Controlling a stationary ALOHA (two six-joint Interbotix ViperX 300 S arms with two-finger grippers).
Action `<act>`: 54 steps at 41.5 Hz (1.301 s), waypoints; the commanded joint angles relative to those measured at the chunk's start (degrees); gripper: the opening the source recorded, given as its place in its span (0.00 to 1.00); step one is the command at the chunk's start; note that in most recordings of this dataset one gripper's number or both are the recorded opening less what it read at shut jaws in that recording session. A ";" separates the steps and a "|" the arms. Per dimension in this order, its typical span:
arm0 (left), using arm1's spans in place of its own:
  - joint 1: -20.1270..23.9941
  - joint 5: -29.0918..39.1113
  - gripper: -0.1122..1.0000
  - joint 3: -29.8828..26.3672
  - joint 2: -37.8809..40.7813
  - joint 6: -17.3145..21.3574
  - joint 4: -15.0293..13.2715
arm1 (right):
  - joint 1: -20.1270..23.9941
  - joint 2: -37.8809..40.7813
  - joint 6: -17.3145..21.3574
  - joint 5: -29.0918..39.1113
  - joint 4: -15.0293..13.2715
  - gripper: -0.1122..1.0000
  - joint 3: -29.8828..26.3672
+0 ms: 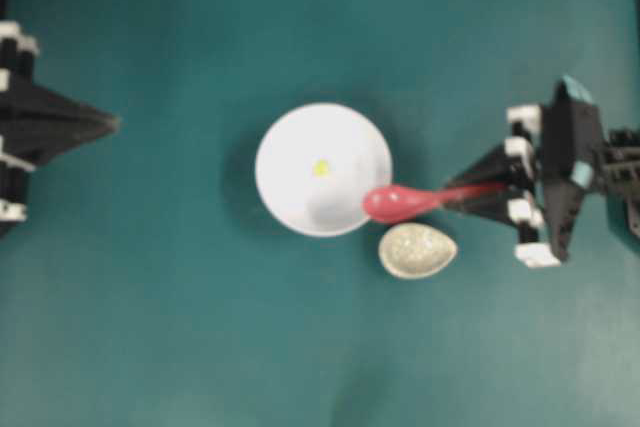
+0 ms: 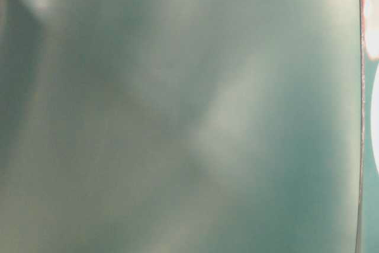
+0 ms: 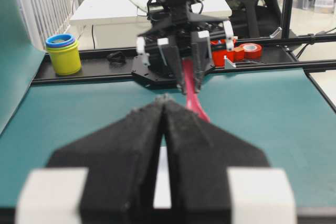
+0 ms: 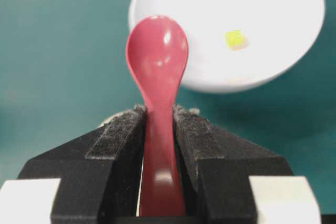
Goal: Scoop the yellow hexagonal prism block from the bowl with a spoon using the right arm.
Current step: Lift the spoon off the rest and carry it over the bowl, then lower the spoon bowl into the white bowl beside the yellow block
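Note:
The white bowl sits mid-table with the tiny yellow hexagonal prism block lying inside it, a little past centre. My right gripper is shut on the handle of the pink-red spoon. The spoon's scoop hangs over the bowl's near-right rim, apart from the block. In the right wrist view the spoon runs forward from the gripper, and the block lies to its right in the bowl. The left gripper stays at the far left, shut and empty.
A small speckled beige dish lies just below the spoon's scoop, next to the bowl. Beyond the table's far rail stand a yellow tub with a blue lid and red tape rolls. The table-level view is a teal blur.

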 commanded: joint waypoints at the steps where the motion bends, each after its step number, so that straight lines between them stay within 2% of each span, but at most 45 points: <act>1: 0.09 -0.53 0.10 -0.88 0.53 0.09 0.18 | -3.52 -0.18 -1.14 7.12 -0.18 0.31 -5.27; 15: 0.09 -0.53 0.10 -0.88 0.53 0.00 0.18 | -11.78 6.06 -0.97 27.33 -0.18 0.32 -18.28; 24: 0.00 -0.18 0.10 -0.88 0.53 0.00 0.18 | -13.89 12.57 -0.88 35.07 -0.53 0.31 -24.87; 32: 0.09 -0.18 0.10 -0.79 0.53 0.00 0.18 | -14.77 17.40 -0.88 41.40 -3.08 0.32 -30.15; 43: 0.09 0.35 0.10 -0.70 0.53 0.00 0.18 | -14.85 21.53 -0.79 44.38 -6.42 0.32 -32.96; 54: 0.00 0.35 0.10 -0.70 0.53 0.00 0.18 | -14.94 24.87 -0.88 44.21 -6.59 0.32 -33.57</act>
